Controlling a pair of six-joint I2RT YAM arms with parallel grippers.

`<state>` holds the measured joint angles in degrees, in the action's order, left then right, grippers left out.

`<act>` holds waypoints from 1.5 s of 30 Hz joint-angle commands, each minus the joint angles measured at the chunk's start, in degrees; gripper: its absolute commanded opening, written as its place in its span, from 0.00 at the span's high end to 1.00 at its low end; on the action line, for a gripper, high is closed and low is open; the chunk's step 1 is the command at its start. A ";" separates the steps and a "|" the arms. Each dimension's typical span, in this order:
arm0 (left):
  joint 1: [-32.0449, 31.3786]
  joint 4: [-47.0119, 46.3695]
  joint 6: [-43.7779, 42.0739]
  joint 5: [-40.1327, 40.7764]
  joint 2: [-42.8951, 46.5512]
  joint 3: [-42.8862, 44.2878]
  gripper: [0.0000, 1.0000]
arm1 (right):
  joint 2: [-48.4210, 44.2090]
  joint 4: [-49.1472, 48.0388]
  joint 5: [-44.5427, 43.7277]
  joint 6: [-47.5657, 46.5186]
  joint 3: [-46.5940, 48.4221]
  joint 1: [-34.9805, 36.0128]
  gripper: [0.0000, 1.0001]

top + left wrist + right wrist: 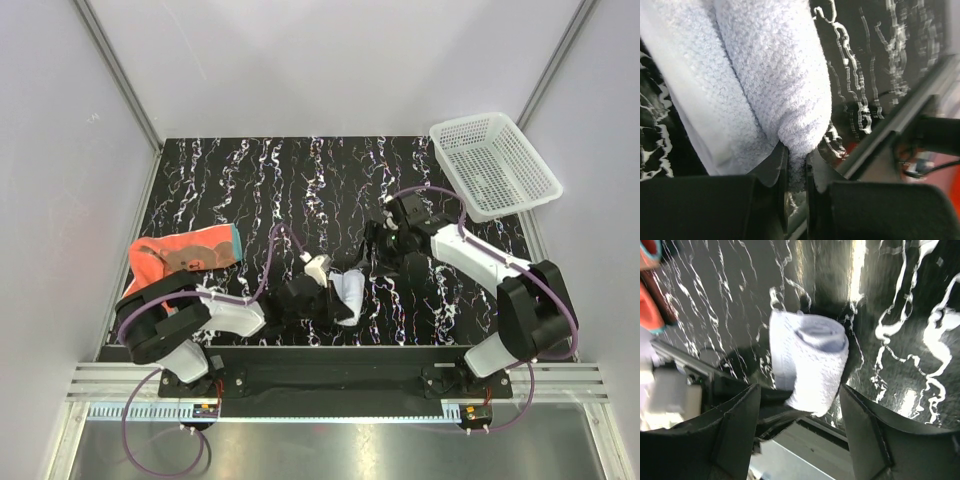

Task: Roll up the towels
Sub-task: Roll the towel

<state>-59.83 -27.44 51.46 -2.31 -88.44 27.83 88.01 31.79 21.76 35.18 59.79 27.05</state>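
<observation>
Top external view: the white towel (350, 292) sits at the near middle of the counter (300, 180), partly wound into a short roll. The left gripper (335, 300) is closed on it. In the left wrist view its jaws pinch a narrow fold of terry at one end of the roll. The right gripper (385, 240) hovers just beyond, and in the right wrist view its jaws stand wide on either side of the roll, apparently touching nothing.

The orange towel (185, 255) lies flat at the left, partly under the left arm and not yet rolled. A basket (495, 165) sits at the far right corner, well apart.

I judge the first towel's roll to be still unfinished, with the second still to do. Next, the left gripper needs to let go without dragging the loose end and unwinding the roll. The right gripper must take hold of the white roll, and both arms must go on working on it.
</observation>
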 commanded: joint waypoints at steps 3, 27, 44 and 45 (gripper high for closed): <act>2.09 -18.16 10.76 -10.61 -4.36 -5.15 1.00 | -4.33 -10.23 6.89 2.70 -8.17 0.02 0.30; 3.85 -26.18 15.51 -10.17 -7.45 -8.68 1.00 | -1.16 -26.35 9.18 8.59 -22.26 1.60 0.32; 3.41 -14.77 7.53 -11.41 -6.14 -2.71 0.92 | -1.43 -29.62 6.81 10.79 -25.61 2.66 0.77; 3.15 -8.83 4.64 -10.62 -5.52 -0.70 0.82 | -1.70 -28.46 5.94 10.09 -25.25 2.66 0.79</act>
<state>-56.25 -46.04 63.53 -13.56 -95.09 22.46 87.39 1.48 30.06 45.78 34.06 28.80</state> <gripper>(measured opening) 0.139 0.263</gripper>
